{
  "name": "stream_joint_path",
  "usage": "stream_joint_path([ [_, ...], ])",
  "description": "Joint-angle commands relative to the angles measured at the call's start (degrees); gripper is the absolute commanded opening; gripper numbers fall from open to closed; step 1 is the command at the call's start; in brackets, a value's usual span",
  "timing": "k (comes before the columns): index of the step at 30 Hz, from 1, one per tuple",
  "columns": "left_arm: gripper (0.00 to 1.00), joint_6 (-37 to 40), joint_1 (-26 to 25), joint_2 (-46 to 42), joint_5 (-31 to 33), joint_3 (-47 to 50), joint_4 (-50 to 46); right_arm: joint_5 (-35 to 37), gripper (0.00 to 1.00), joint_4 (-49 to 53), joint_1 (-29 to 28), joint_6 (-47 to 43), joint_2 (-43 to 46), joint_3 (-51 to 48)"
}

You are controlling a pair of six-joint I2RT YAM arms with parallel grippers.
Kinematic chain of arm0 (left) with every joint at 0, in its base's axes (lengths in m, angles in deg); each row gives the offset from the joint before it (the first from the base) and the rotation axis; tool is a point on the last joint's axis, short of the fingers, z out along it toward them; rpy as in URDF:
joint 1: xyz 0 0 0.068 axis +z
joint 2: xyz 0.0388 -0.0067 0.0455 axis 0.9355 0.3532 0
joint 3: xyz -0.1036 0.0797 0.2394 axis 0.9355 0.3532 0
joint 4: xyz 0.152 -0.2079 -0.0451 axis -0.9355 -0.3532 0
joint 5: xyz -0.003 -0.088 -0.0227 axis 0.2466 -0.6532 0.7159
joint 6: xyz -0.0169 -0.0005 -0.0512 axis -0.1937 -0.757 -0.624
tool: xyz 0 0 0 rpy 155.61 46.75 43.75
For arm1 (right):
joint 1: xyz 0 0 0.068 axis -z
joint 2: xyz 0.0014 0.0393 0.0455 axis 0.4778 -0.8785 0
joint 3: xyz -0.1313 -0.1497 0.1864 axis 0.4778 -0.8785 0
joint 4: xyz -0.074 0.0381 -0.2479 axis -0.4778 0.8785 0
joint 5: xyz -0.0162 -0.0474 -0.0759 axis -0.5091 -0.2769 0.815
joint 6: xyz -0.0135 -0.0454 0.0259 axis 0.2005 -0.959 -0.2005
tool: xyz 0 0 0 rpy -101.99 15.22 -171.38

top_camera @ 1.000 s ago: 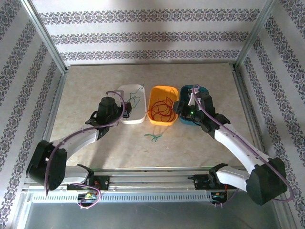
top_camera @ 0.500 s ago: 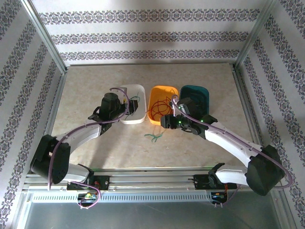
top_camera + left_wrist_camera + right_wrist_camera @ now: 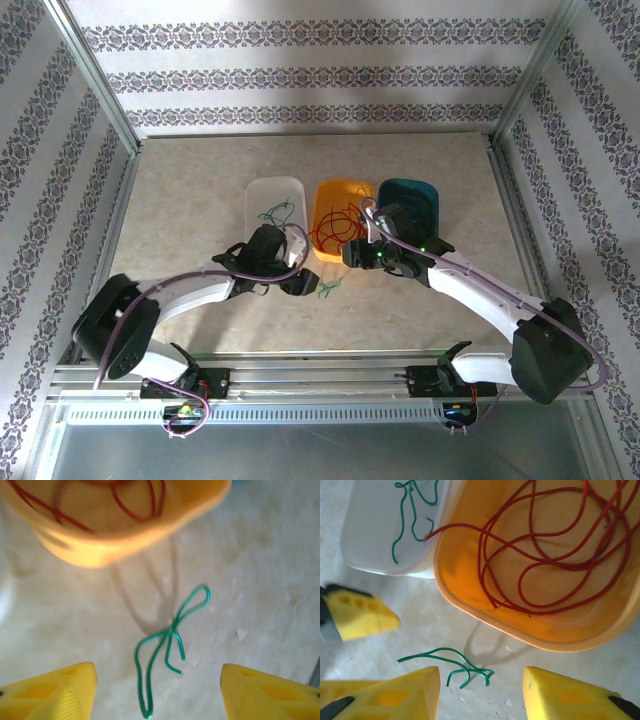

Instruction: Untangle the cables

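Observation:
A short green cable piece (image 3: pixel 325 290) lies on the table in front of the orange tray (image 3: pixel 322 248), twisted into small loops (image 3: pixel 170 645) (image 3: pixel 457 665). My left gripper (image 3: pixel 300 283) hovers just left of it, open, with the piece between and beyond its yellow fingers (image 3: pixel 55 690). My right gripper (image 3: pixel 352 256) hangs open above the same piece, nothing held (image 3: pixel 480 695). A red cable (image 3: pixel 545 555) lies coiled in the orange tray. A curly green cable (image 3: pixel 276 210) lies in the white tray (image 3: pixel 262 185).
A teal tray (image 3: pixel 415 200) stands right of the orange one, partly covered by my right arm. The left gripper's yellow finger (image 3: pixel 360 617) is close to the right gripper. Metal frame rails edge the table.
My left gripper opened, left the green cable in the white tray and came down to the loose green piece. My right arm swung from the teal tray to the orange tray's front.

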Motion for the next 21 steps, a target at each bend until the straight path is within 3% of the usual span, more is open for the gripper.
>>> stream_joint_path([
  [1,0.58,3.2,-1.1,4.0,-1.7,-3.9,-4.4,0.7,0.47,1.1,0.4,0.8,-0.1,-0.2],
  [6,0.44,6.5,-1.9,7.8,3.6,-7.0,-8.8,-2.3,0.47,1.3,0.3,0.3,0.5,-0.8],
  [11,0.14,6.1,-2.0,7.7,2.7,-7.1,-6.8,-6.7,0.47,1.5,0.1,-0.9,-0.6,-1.1],
  [14,0.02,5.1,-2.0,7.8,1.2,-7.7,-6.0,-9.2,0.47,2.0,-0.5,-1.5,-2.8,-0.5],
  [21,0.00,3.9,-2.0,5.1,-0.2,-7.1,-5.4,-9.3,0.47,2.1,-1.2,-2.0,-8.4,1.2],
])
